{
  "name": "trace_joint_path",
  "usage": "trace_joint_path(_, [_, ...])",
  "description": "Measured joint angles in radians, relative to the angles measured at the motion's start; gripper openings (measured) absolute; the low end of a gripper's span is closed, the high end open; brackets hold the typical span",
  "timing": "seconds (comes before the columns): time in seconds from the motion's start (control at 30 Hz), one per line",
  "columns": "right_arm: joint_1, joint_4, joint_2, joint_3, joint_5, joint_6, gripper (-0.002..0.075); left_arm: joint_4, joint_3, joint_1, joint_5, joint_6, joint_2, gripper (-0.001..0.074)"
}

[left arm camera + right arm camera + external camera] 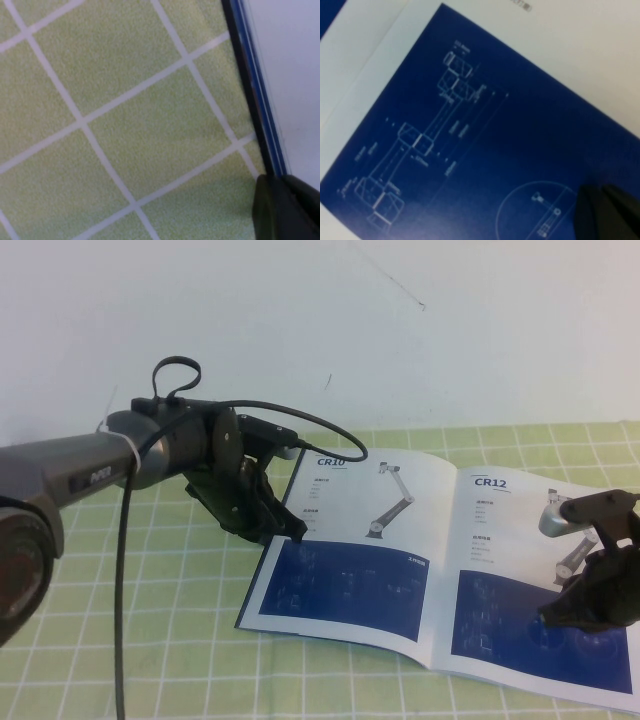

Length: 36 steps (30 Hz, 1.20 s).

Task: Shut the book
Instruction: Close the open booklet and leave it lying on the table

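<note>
Book (400,540) lies flat open, nothing closed yet: left pincer (288,528), width impossible to tell, at its left edge; right pincer (558,615), narrow, over right page.

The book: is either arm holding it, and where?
Cannot be told. The left end effector sits at the left edge of the book; the right end effector is over the right page, shut, gripping nothing.
</note>
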Motion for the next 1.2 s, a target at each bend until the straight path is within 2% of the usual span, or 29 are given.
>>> trace_joint_path(0.93, [0.0, 0.002, 0.0, 0.0, 0.004, 0.0, -0.0002, 0.077, -0.095, -0.012, 0.13, -0.062, 0.037, -0.0004])
trace_joint_path(1.07, [0.0, 0.002, 0.006, -0.002, 0.01, 0.0, -0.0002, 0.005, -0.096, -0.013, 0.136, -0.044, 0.04, -0.0004])
trace_joint_path(1.2, [-0.003, 0.002, 0.022, -0.01, 0.031, 0.0, -0.0002, -0.156, -0.096, -0.016, 0.144, 0.063, 0.044, -0.0003])
